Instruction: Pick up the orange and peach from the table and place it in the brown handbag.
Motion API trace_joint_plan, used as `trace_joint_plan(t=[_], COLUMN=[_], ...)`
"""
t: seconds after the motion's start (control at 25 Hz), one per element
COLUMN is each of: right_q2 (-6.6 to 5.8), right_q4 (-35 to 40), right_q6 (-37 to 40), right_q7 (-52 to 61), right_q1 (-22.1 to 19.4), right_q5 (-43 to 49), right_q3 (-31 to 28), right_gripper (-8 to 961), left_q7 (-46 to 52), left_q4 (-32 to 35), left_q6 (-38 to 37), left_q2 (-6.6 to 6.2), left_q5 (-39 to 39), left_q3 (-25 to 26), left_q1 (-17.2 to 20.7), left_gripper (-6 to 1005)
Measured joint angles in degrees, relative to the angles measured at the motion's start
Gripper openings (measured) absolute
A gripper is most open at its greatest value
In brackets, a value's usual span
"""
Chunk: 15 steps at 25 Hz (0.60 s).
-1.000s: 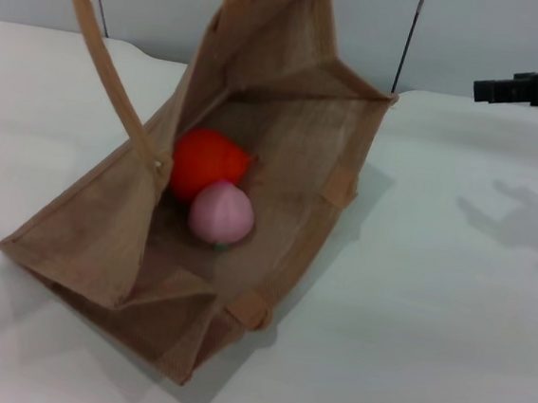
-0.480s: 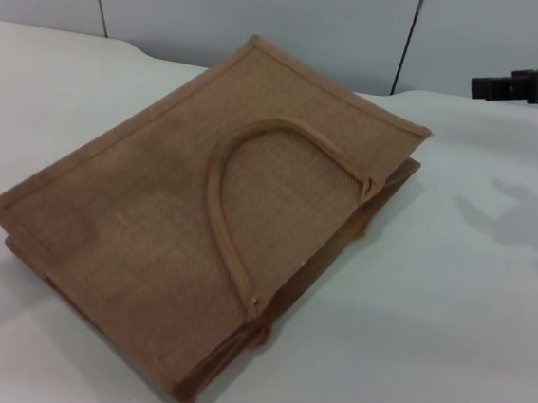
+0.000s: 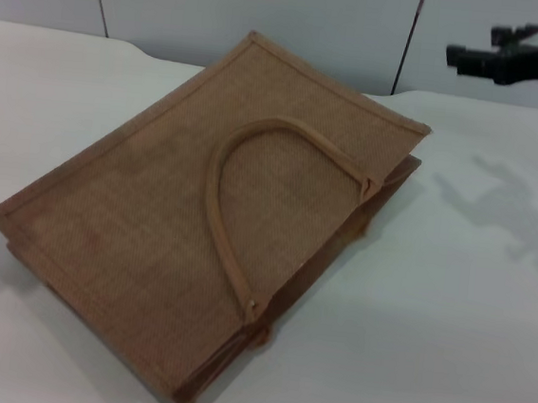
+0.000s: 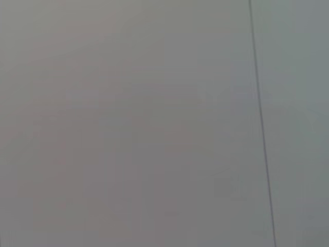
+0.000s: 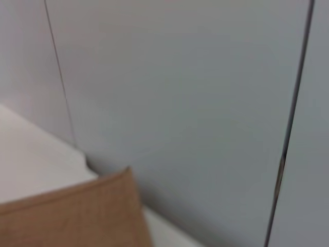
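Brown handbag [image 3: 199, 233] fills the left and centre of my head view, lying flat on the white table [image 3: 445, 352] with one loop handle [image 3: 241, 199] resting across its upper face. I see neither orange nor peach anywhere; earlier they sat inside the bag. My right gripper [image 3: 473, 59] hangs at the upper right edge, well apart from the bag, and it is open. My left gripper is out of sight. I judge the bag has already been opened and the fruit seen inside it.
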<state>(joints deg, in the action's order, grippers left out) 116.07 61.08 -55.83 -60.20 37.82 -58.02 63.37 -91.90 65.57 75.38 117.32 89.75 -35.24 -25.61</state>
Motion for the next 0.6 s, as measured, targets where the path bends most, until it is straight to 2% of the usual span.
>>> trace_joint_plan(t=[0.2, 0.24, 0.28, 0.32, 0.6], right_q2=[0.09, 0.10, 0.10, 0.12, 0.10], right_q4=[3.69, 4.71, 4.71, 4.97, 3.80], right_q6=[17.19, 25.84, 25.84, 29.55, 62.28], right_q7=[-6.95, -9.14, -9.14, -9.91, -10.97], right_q1=[-6.12, -8.04, -8.04, -8.66, -11.20], right_q5=[-8.89, -11.25, -11.25, -11.79, -11.96], right_q3=[11.06, 16.52, 16.52, 19.01, 38.31], right_gripper=[730, 730, 730, 730, 729], left_q7=[-9.65, -11.24, -13.11, -15.21, -26.88], left_q4=[-8.40, -9.97, -11.72, -13.37, -22.28], left_q6=[-1.53, -1.97, -2.52, -2.97, -6.51], left_q2=[0.25, 0.25, 0.25, 0.25, 0.38], left_q5=[4.08, 4.93, 5.90, 6.84, 11.45], left_q3=[-0.01, -0.01, 0.00, -0.01, 0.00], left_q1=[-0.19, -0.28, -0.38, -0.42, -1.17], left_gripper=[878, 878, 878, 878, 878])
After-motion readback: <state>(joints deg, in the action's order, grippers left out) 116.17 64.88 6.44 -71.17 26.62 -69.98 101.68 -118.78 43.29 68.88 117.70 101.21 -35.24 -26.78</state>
